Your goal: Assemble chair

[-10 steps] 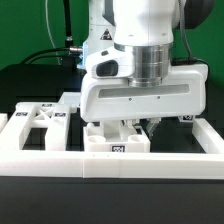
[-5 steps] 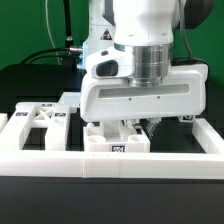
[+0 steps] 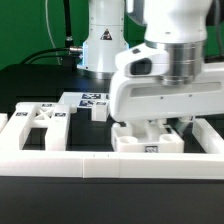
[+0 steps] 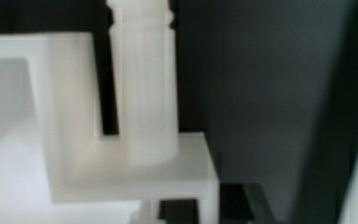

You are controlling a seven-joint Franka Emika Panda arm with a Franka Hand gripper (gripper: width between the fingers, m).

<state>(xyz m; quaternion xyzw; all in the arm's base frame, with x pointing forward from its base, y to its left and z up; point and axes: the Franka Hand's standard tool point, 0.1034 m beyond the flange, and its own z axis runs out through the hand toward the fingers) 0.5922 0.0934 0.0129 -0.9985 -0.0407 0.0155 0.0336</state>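
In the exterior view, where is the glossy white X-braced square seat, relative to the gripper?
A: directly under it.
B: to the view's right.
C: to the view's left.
C: the seat lies at the exterior view's left, while the gripper hangs over a white tagged block.

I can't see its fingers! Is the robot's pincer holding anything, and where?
Can't be sure: the pincer is down on top of the white block, fingertips hidden.
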